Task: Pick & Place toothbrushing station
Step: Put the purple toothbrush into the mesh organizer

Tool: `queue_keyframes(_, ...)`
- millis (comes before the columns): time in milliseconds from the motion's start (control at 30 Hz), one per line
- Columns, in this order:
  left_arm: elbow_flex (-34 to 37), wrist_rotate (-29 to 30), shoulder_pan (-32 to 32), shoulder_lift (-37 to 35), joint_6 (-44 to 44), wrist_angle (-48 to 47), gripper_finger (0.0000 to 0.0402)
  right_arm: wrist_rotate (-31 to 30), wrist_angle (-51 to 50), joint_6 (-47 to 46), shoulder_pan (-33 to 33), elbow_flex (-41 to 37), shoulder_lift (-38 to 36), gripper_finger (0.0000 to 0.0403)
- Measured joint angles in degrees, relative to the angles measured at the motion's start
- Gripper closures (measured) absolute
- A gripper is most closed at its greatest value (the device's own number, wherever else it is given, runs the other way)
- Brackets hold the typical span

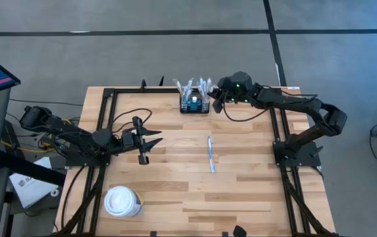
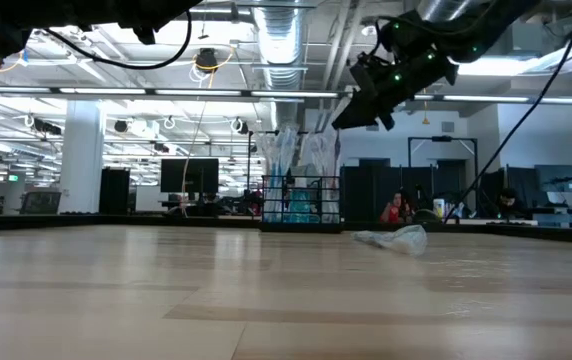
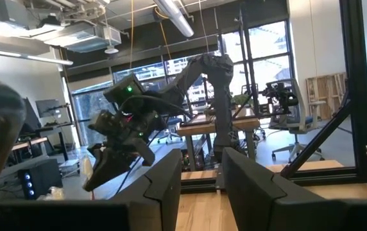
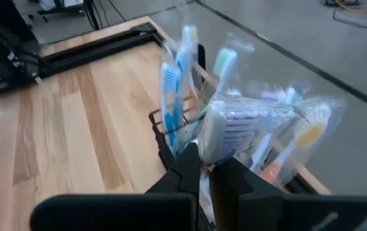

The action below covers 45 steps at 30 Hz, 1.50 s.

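The toothbrushing station [image 1: 194, 104] is a small black wire-mesh box [image 4: 168, 131] standing at the table's far edge [image 2: 301, 203]. Several wrapped toothbrushes [image 4: 247, 122] stick up out of it. My right gripper [image 1: 212, 99] hangs shut just above the station's right side [image 2: 341, 122], its fingertips [image 4: 204, 172] close by the wrappers. In the low view it reaches their right edge. My left gripper [image 1: 152, 140] waits open over the table's left half, its fingers [image 3: 203, 186] with nothing between them.
A wrapped toothbrush [image 1: 211, 155] lies flat on the wood in the middle of the table [image 2: 394, 239]. A white lidded cup [image 1: 122, 201] stands near the front left. Black frame rails [image 1: 109, 92] run along the table's sides. Bare wood lies between the arms.
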<state>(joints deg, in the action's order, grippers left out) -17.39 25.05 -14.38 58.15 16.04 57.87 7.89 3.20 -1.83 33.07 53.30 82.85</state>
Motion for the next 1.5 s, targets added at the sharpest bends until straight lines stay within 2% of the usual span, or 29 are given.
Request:
queue_keyframes(400,0.0,0.0,0.0,0.0,0.0,0.0,0.0294,3.8,1.8,-1.1,2.9,-1.2,1.1,0.0398)
queue_keyframes(833,0.0,0.1,0.1,0.0,0.0,0.0,0.0294,5.8,9.0,-2.8,3.4,-0.8,10.9,0.0389)
queue_keyframes(1100,0.0,0.1,0.2,0.0,0.0,0.0,0.0294,5.8,7.1,-2.7,2.6,-1.1,10.6,0.0352)
queue_keyframes(1500,0.0,0.2,0.2,0.0,0.0,-0.3,0.0294,5.9,7.1,-1.7,2.6,-1.1,10.6,0.0346)
